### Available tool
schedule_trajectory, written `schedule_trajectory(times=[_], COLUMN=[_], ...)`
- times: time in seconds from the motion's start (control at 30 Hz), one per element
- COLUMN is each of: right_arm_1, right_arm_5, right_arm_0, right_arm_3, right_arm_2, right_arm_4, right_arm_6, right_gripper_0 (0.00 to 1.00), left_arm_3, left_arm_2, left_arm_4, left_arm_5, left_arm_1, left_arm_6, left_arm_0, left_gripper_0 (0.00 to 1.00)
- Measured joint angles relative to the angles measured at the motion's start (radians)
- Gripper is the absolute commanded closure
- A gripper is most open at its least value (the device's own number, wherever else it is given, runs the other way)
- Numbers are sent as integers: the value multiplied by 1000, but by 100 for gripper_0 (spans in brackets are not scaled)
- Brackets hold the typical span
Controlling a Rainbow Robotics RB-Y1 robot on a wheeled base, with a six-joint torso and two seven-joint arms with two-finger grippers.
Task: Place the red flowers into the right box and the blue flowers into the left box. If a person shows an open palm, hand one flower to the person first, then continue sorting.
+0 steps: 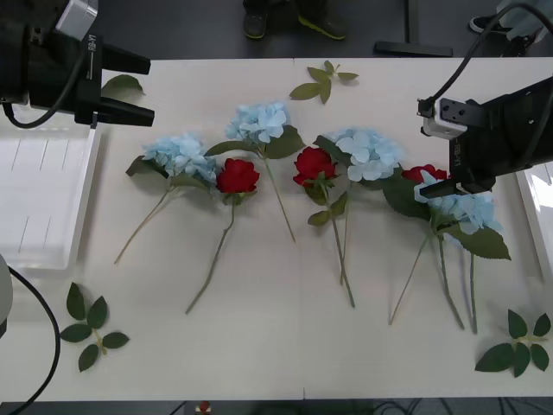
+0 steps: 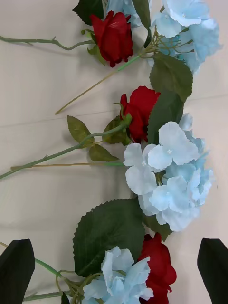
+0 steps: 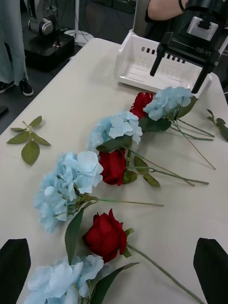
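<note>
White left box (image 1: 43, 186) just beneath open, empty left gripper (image 1: 143, 89), holding nothing. Blue flowers (image 1: 181, 156) and red flowers (image 1: 237, 175) all unsorted between grippers. Open right gripper (image 1: 442, 186) hovering above rightmost blooms; right box (image 1: 537, 203) beside.

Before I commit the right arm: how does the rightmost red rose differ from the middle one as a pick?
The rightmost red rose lies partly under the rightmost blue hydrangea, directly below the open right gripper; the middle red rose shows its whole bloom, touched only by leaves. The middle rose's stem runs bare toward the robot, while the rightmost's is tangled among hydrangea stems. Both lie flat on the table, blooms pointing away from the robot.
</note>
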State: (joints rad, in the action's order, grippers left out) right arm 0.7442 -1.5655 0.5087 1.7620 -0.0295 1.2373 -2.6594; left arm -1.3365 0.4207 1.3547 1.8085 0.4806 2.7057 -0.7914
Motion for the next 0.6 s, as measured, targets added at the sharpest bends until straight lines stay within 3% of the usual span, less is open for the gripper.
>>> schedule_trajectory(times=[0.2,0.37,0.6], right_arm_1=[-35,-3,162], right_arm_5=[15,15,72], right_arm_0=[-82,-77,-34], right_arm_3=[-9,-10,-10], right_arm_2=[51,56,57], right_arm_4=[0,48,229], right_arm_6=[0,49,652], right_gripper_0=[0,0,0], left_arm_3=[2,36,77], left_arm_2=[0,-8,-159], left_arm_4=[-1,-32,-33], left_arm_5=[0,0,-18], left_arm_1=[1,32,166], left_arm_6=[0,0,-5], left_arm_0=[3,77,93], left_gripper_0=[0,0,0])
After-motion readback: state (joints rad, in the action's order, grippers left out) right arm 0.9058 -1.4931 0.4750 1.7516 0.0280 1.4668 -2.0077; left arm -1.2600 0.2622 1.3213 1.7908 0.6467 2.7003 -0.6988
